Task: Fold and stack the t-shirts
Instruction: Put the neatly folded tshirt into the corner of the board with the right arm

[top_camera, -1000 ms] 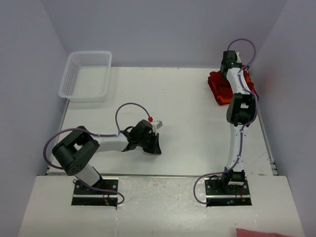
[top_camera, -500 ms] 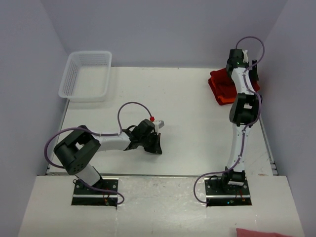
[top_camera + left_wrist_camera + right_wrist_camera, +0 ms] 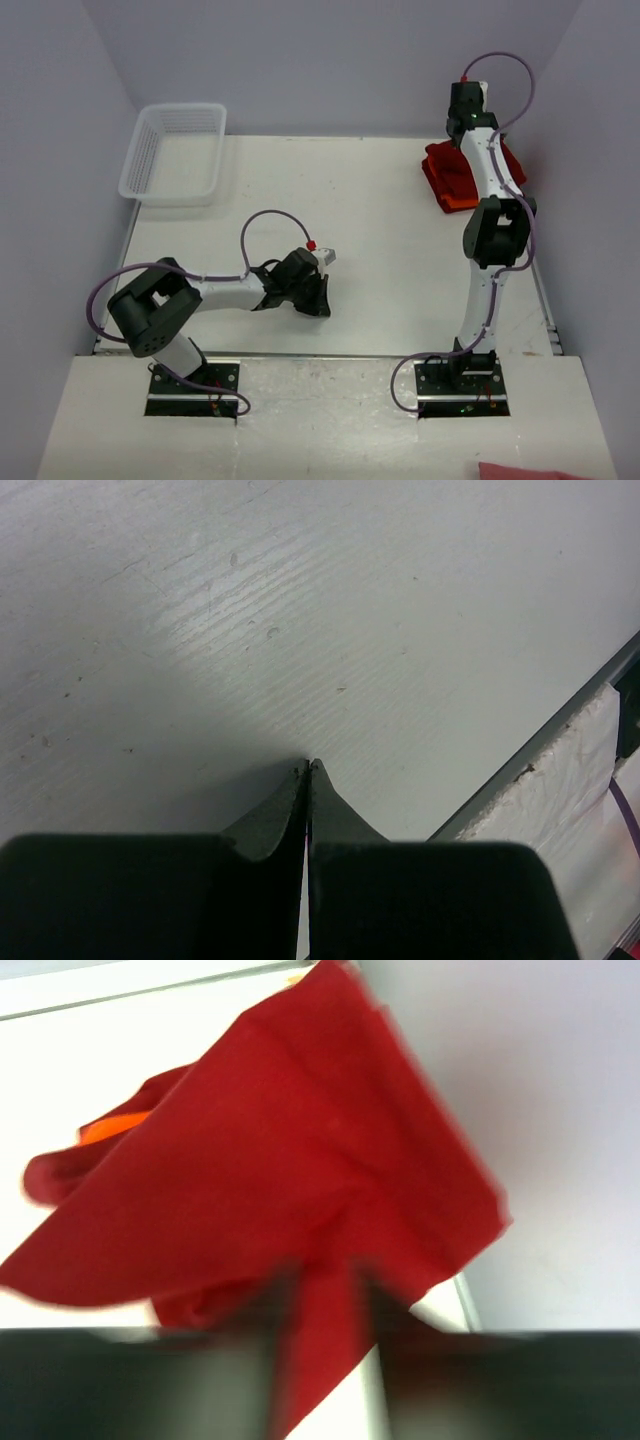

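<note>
The white table (image 3: pixel 380 200) was closed in by pale walls, and I took the mesh basket (image 3: pixel 135 160) in its far left corner as my reference.

To the right of the basket and much nearer to me, the left gripper (image 3: pixel 307 767) rested low over bare table with its jaws pressed together and nothing between them. It was well apart from any cloth.

Far to the right of the basket, at about the same depth, lay both shirts. The crimson t-shirt (image 3: pixel 270 1170) was on top, and the orange t-shirt (image 3: pixel 115 1125) showed only as a small patch under its left side. The right gripper (image 3: pixel 325 1285) hung over this pile. Its fingers (image 3: pixel 285 1290) stood somewhat apart with a strip of crimson cloth running between them. The wrist picture was blurred, so I could not tell if they really pinched the cloth or only straddled it.

My worries were these. If the hold was loose, I judged that the soft cloth could slide out on any pull and fall in a heap. If the hold was good but caught only one layer, the fold could open. The pile lay close to the right wall and the table edge, so a pull that way could drag a shirt off the table. The orange shirt could also be dragged along by friction.
</note>
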